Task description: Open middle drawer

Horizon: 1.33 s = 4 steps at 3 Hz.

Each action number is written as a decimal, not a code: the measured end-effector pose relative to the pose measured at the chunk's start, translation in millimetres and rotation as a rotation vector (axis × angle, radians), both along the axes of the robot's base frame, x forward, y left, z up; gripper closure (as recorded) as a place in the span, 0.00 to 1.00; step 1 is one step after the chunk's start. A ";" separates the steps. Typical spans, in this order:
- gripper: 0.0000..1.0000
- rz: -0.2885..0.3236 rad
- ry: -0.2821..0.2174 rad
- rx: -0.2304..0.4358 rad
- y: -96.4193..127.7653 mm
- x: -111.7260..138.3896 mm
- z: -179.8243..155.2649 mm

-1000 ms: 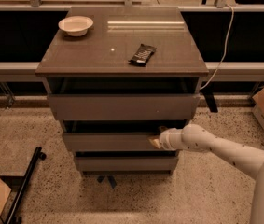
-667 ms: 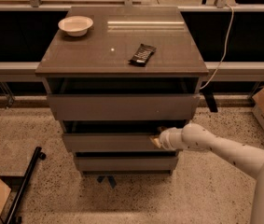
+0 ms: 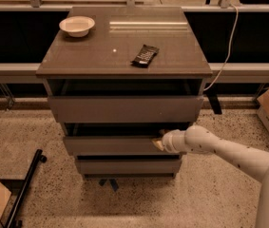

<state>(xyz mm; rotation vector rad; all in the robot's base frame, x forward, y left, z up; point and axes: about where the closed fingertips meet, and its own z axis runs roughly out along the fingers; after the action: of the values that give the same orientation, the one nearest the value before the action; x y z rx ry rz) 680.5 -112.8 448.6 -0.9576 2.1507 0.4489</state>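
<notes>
Middle drawer (image 3: 110, 145) sits between taller top drawer (image 3: 124, 109) and short bottom drawer (image 3: 127, 166), dark gap above its front. Gripper (image 3: 158, 144) at drawer front's 3 o'clock end, by upper edge; spread or pressed together, cannot tell. On tabletop (image 3: 91, 56): bowl (image 3: 77, 25) at 10 o'clock, dark flat item (image 3: 145, 55) near centre.

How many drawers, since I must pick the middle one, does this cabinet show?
3, stacked: top drawer, widest; middle drawer, with the gripper at its right end; bottom drawer, narrowest. None seems hidden.

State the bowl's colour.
The bowl is off-white, as seen in the camera view. The gripper is at the top edge of the middle drawer.
</notes>
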 end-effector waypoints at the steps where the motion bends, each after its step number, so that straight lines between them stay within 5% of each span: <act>1: 0.97 0.000 0.000 0.000 0.0 0.0 0.0; 4: 0.26 0.000 0.000 0.000 0.0 0.0 0.0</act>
<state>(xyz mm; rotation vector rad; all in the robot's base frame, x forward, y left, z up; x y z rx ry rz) 680.5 -112.8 448.6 -0.9577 2.1508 0.4490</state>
